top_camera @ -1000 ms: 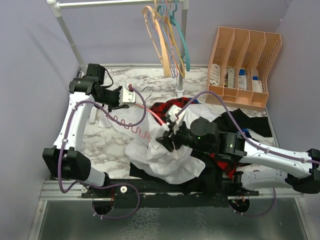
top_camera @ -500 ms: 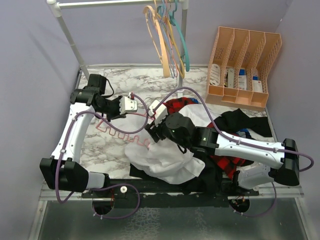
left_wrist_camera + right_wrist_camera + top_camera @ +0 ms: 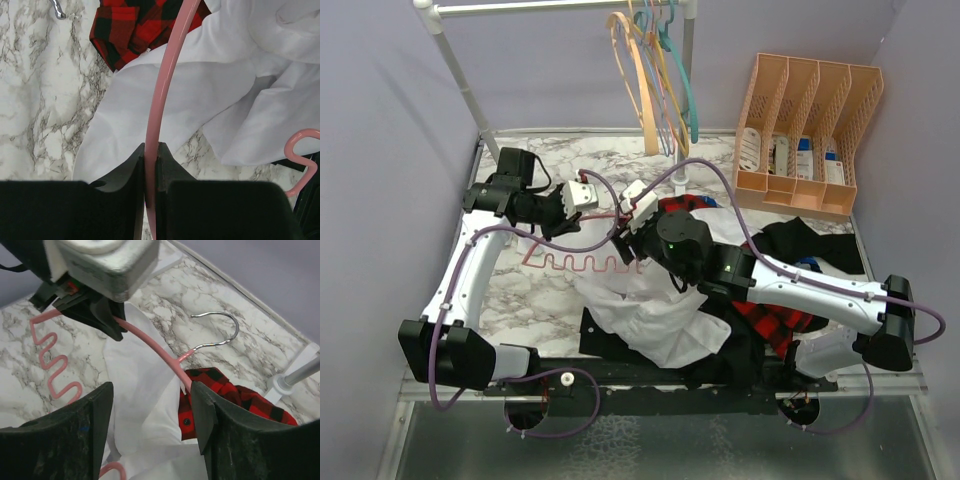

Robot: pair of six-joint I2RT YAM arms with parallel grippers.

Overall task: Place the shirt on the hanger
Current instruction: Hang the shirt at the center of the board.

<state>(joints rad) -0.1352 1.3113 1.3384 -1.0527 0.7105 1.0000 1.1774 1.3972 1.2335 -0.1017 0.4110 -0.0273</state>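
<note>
Left pincer (image 3: 150, 152) clenched on hanger (image 3: 163, 80); right pincer (image 3: 152, 390) released at shirt's (image 3: 650, 320) 12 o'clock. Shirt heaped on table (image 3: 520, 295), not yet threaded.

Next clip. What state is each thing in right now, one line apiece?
hanger: one arm clamped, hook free.
shirt: crumpled heap, not hung.
left end effector: shut on the hanger.
right end effector: open, holding nothing.
plaid shirt: crumpled, touching the shirt.
spare hangers: hanging on the rail.
</note>
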